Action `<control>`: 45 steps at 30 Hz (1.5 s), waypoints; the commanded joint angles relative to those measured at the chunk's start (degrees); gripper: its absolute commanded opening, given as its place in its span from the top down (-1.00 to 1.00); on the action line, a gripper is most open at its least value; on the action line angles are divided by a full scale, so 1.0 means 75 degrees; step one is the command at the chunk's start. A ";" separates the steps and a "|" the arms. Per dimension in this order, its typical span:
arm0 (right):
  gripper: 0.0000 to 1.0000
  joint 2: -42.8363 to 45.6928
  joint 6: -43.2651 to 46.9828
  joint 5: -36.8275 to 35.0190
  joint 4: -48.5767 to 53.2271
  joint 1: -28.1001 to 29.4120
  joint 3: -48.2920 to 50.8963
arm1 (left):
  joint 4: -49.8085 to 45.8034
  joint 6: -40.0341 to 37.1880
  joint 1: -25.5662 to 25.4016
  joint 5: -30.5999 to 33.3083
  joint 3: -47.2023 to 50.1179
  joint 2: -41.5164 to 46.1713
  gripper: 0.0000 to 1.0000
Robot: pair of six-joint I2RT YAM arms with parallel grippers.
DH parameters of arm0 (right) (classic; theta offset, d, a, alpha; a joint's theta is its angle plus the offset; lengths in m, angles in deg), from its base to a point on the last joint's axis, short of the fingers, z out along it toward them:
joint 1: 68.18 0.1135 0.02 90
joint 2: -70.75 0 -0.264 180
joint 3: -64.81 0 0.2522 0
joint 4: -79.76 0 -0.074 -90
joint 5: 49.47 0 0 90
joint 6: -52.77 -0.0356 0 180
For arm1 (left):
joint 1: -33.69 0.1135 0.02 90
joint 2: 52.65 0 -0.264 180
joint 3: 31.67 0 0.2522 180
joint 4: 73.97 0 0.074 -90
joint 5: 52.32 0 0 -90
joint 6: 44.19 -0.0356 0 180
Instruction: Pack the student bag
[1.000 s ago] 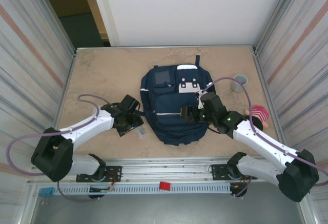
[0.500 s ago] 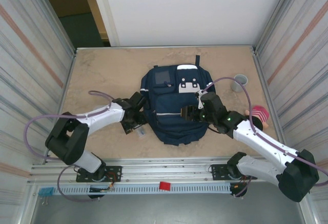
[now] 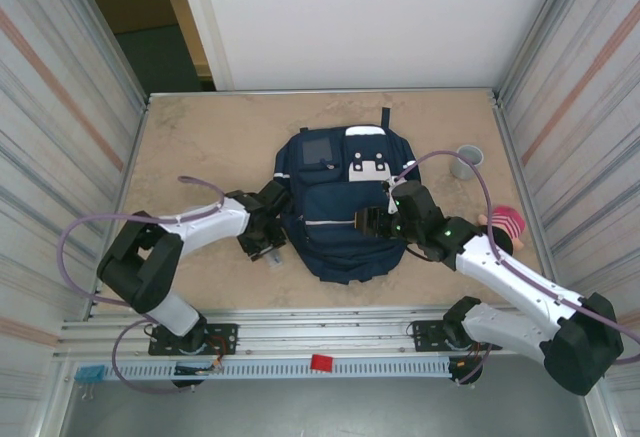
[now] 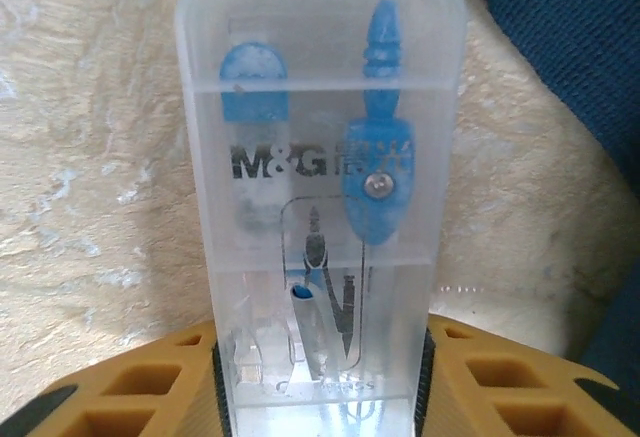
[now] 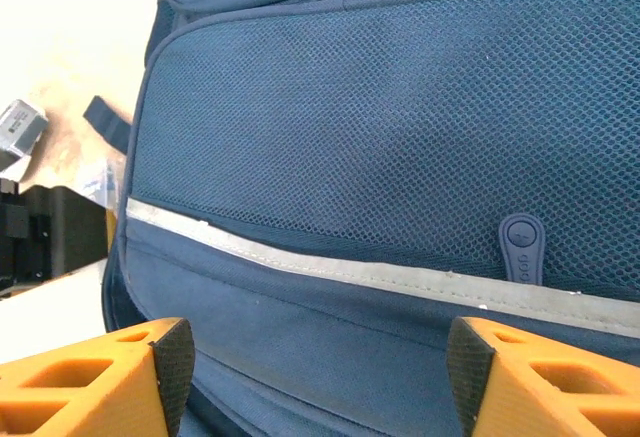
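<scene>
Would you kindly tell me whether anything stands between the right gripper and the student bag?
Nothing visible does. The right gripper has its fingers open and facing the student bag directly, near its white stripe, with no other object between them.

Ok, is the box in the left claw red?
No, the box gripped by the left claw is clear plastic, with a blue compass showing inside it.
</scene>
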 commanded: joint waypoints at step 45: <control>0.05 -0.3077 -0.2156 0.0490 -0.5064 0.2756 -0.0377 | 0.5178 0.3903 -0.0168 -0.1716 0.2648 0.4177 0.28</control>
